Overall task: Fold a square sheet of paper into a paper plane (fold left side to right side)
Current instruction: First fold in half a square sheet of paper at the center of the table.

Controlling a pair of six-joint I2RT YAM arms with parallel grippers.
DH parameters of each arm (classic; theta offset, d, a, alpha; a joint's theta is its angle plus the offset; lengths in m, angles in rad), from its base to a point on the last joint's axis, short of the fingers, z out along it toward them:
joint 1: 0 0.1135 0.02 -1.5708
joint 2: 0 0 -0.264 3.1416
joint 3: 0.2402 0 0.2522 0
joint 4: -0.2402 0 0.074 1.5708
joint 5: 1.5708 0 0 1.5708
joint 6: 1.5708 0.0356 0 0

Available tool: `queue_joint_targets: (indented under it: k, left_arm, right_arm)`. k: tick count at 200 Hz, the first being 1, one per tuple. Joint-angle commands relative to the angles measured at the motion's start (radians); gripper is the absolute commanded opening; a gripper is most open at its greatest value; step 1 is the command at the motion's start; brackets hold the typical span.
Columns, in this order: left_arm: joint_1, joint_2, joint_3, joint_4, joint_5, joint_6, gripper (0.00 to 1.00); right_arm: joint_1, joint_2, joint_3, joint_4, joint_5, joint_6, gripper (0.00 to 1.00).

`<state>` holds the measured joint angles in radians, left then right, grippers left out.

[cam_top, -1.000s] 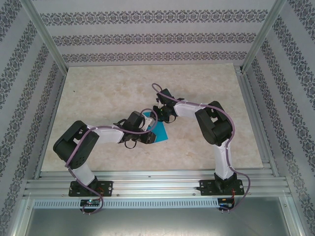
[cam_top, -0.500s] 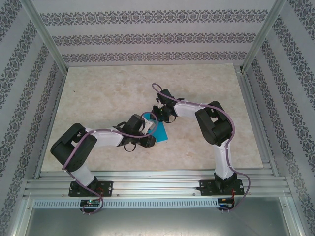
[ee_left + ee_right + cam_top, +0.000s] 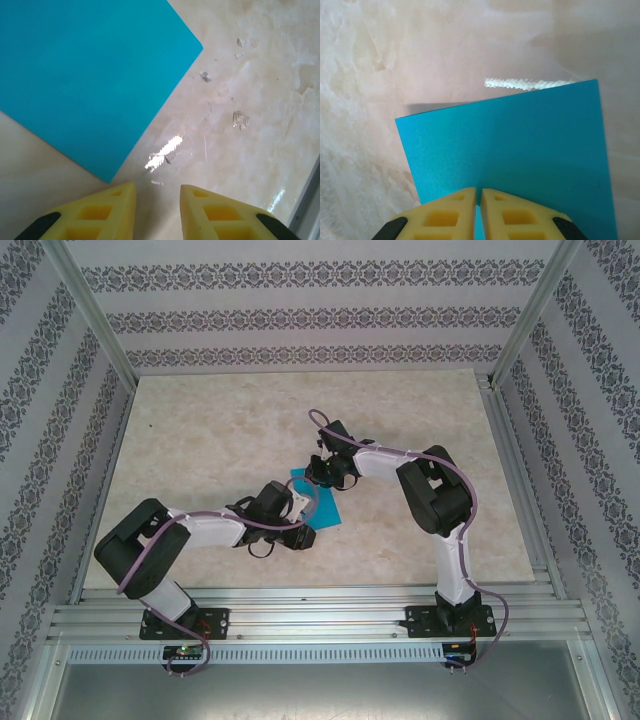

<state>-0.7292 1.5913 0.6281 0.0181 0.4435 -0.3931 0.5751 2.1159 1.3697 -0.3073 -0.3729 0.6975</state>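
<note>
The square sheet of paper is plain cyan-blue and sits mid-table between the two arms. In the right wrist view the sheet rises in front of the camera, casting a shadow on the table behind its far edge. My right gripper is shut on its near edge, with blue showing in the thin slit between the yellow fingers. From above, that right gripper is at the sheet's far corner. My left gripper is open over bare table. A corner of the sheet lies just ahead and to its left, untouched. The left gripper is at the sheet's near-left edge.
The tabletop is pale and marble-patterned, with scuffs and a glare patch. Aluminium rails run along the front edge and sides, and patterned walls enclose the cell. A metal rail shows at the right of the left wrist view.
My left arm has drawn back toward the near edge, its gripper sliding off the sheet. The right arm has held its place at the sheet's far corner.
</note>
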Motion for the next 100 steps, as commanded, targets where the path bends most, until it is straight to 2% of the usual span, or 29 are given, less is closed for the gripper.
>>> queue_joint_targets:
  k: [1, 14, 32, 51, 81, 100]
  left_arm:
    - [-0.012, -0.066, -0.011, -0.067, 0.051, -0.046, 0.32]
    - [0.020, -0.121, 0.009, -0.069, 0.062, -0.067, 0.34]
    - [0.082, -0.199, 0.036, -0.058, 0.082, -0.101, 0.38]
    - [0.146, -0.223, 0.094, -0.104, 0.083, -0.101, 0.41]
    - [0.260, -0.141, 0.161, -0.078, 0.130, -0.163, 0.39]
    - [0.291, -0.038, 0.227, -0.064, 0.149, -0.175, 0.37]
  right_arm:
    - [-0.006, -0.004, -0.036, -0.040, 0.037, -0.016, 0.16]
    - [-0.008, -0.045, -0.023, -0.046, 0.035, -0.034, 0.18]
    - [-0.010, -0.115, -0.002, -0.075, 0.047, -0.061, 0.26]
    - [-0.015, -0.192, 0.006, -0.124, 0.079, -0.089, 0.34]
    - [-0.038, -0.292, -0.056, -0.182, 0.120, -0.142, 0.45]
    - [-0.056, -0.322, -0.127, -0.161, 0.102, -0.165, 0.49]
